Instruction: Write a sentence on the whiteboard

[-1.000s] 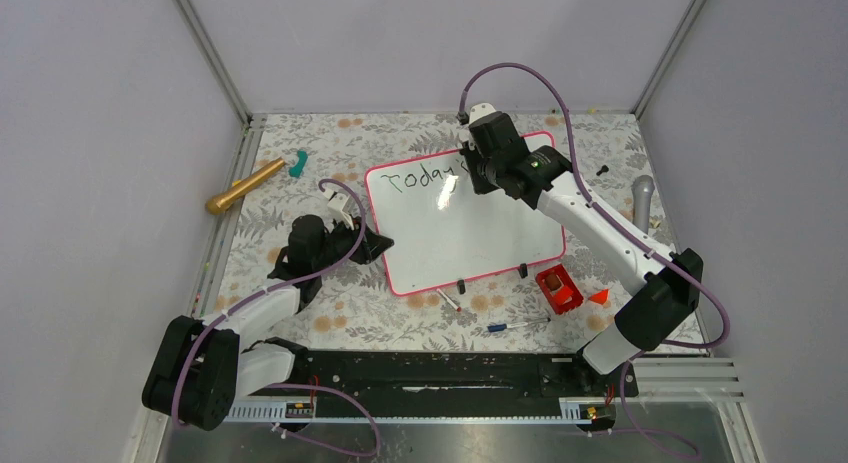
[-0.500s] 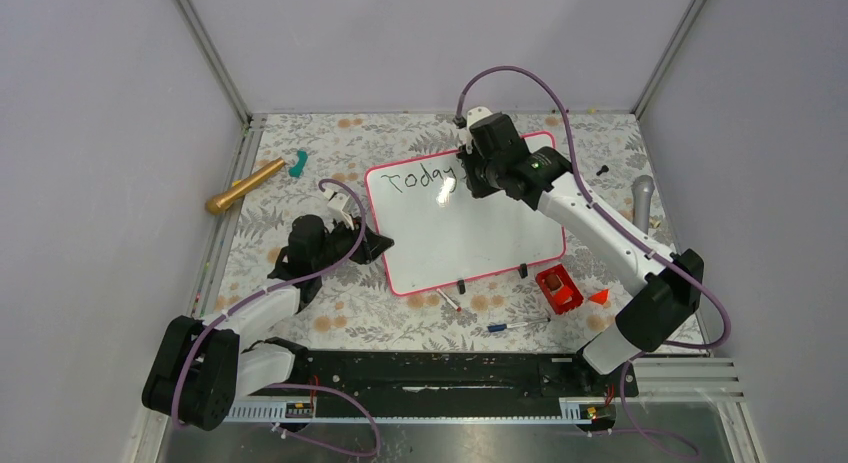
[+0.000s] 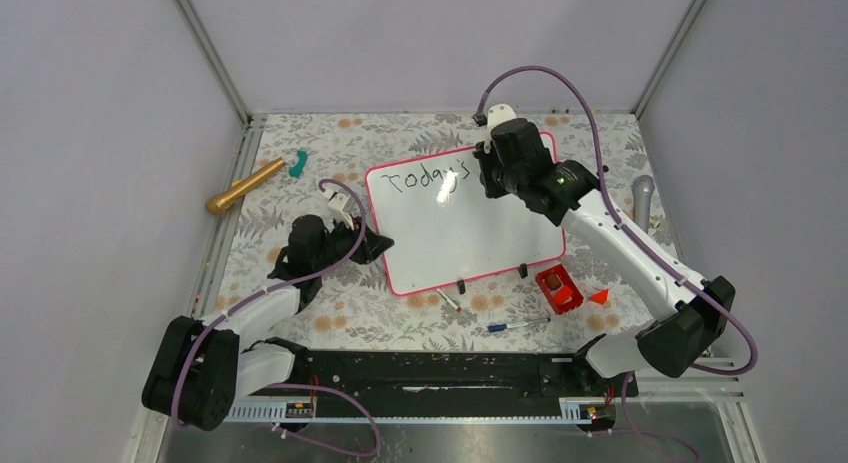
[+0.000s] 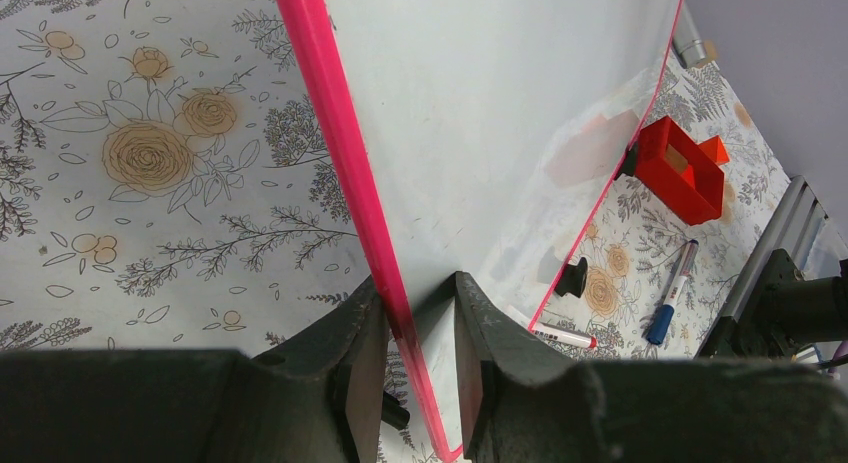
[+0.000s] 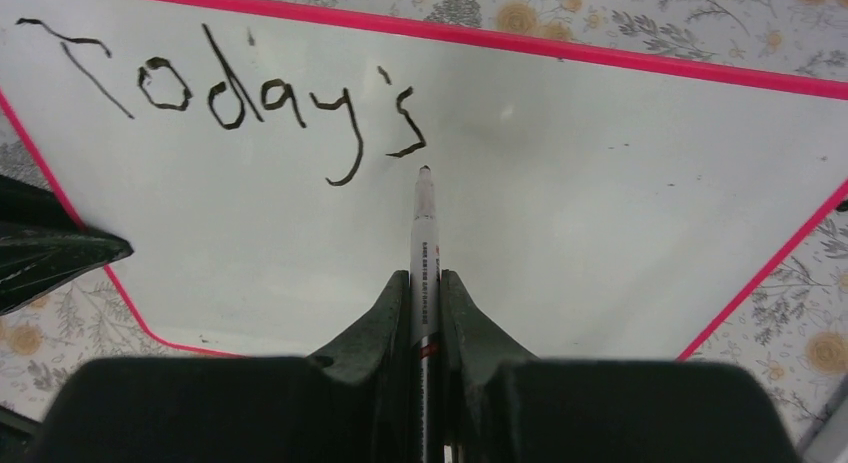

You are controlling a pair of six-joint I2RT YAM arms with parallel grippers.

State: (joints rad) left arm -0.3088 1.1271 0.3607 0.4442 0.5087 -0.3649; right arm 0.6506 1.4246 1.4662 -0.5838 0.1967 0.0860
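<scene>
Sentence (image 5: 230, 95): one black handwritten word so far, "Today's", on the far half of the whiteboard (image 3: 470, 233).
Whiteboard: one, glossy white, thin pink rounded frame, two black clips (image 3: 461, 285) on its near edge, propped at a slant mid-way across the floral tabletop (image 3: 400, 318).
Right gripper (image 5: 424, 283): arm stretched over the board's far right corner, fingers pressed onto one slim white marker (image 5: 424, 233), tip just beside the final "s".
Left gripper (image 4: 410, 303): arm low, elbow folded, jaws pinching the board's left frame.
Loose pens, two: blue-capped pen (image 3: 518, 325), red-tipped pen (image 3: 449, 300).
Red block (image 3: 558, 288): one, hollow.
Gold cylinder (image 3: 245, 185): one, far left.
</scene>
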